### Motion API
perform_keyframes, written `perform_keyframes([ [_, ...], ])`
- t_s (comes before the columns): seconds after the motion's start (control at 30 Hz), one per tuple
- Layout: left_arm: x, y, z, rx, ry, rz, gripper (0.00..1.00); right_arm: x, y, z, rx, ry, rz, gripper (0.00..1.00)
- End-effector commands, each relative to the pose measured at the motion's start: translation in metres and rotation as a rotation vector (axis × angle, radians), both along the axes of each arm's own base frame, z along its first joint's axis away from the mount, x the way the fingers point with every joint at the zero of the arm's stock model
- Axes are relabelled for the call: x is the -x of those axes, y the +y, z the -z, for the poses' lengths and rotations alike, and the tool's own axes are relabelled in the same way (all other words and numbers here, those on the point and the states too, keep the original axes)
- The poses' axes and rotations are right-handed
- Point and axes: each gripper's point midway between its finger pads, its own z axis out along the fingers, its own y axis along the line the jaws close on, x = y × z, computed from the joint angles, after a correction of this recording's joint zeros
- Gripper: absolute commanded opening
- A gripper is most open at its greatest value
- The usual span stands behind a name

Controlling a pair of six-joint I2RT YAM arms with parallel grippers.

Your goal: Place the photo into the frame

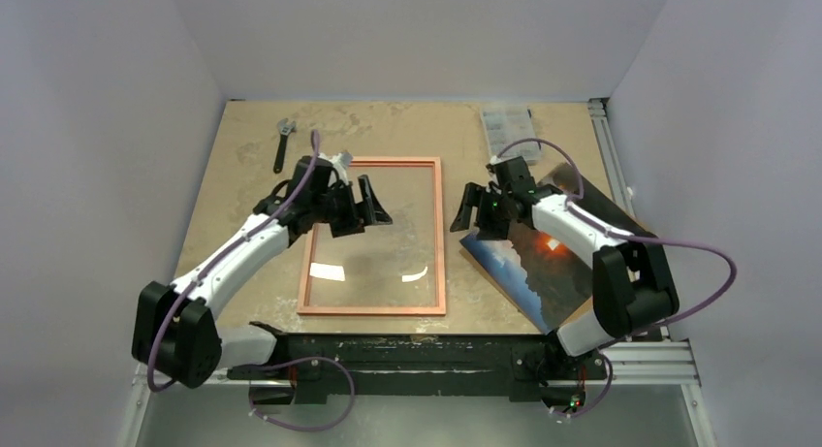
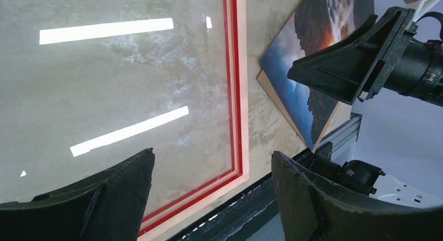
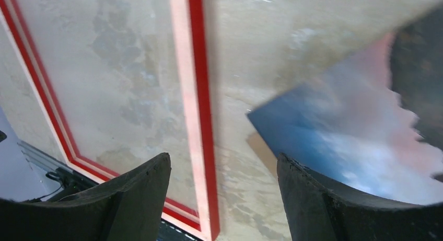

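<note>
Here the photo (image 1: pixel 531 265) lies picture-up near the table's (image 1: pixel 407 127) right edge, resting on a brown backing board (image 3: pixel 259 148) and skewed to the frame (image 1: pixel 439 243). The frame lies flat at the table's middle, pale back up and its glazed opening bare. The right gripper (image 1: pixel 468 212) hovers over the photo's far-left corner, jaws spread and empty. The left gripper (image 1: pixel 363 207) hangs over the frame's far-left part, jaws wide and empty too. The pickup seems to be the step in hand. The next move calls for pinching the thin print's corner alone, leaving the board, then squaring it to the opening.
</note>
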Motion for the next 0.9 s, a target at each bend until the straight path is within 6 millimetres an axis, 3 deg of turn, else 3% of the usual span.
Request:
perform_keyframes([
  [0.0, -0.024, -0.041, -0.021, 0.032, -0.061, 0.034, 0.81, 0.016, -0.037, -0.001, 0.036, 0.022, 0.056, 0.73],
  [0.1, -0.027, -0.076, -0.013, 0.012, -0.027, 0.098, 0.89, 0.021, -0.071, -0.001, 0.087, 0.024, 0.123, 0.72],
  [0.23, -0.033, -0.124, -0.005, -0.050, 0.000, 0.187, 0.91, 0.024, -0.110, -0.002, 0.135, 0.008, 0.232, 0.72],
  [0.4, -0.047, -0.180, -0.005, -0.061, -0.009, 0.272, 0.91, 0.022, -0.140, 0.012, 0.187, 0.011, 0.328, 0.73],
  [0.63, -0.062, -0.224, 0.013, -0.066, 0.001, 0.321, 0.88, 0.022, -0.139, 0.043, 0.184, 0.091, 0.312, 0.72],
  [0.87, -0.067, -0.242, 0.060, -0.143, 0.068, 0.327, 0.86, 0.040, -0.128, 0.063, 0.129, 0.164, 0.285, 0.72],
])
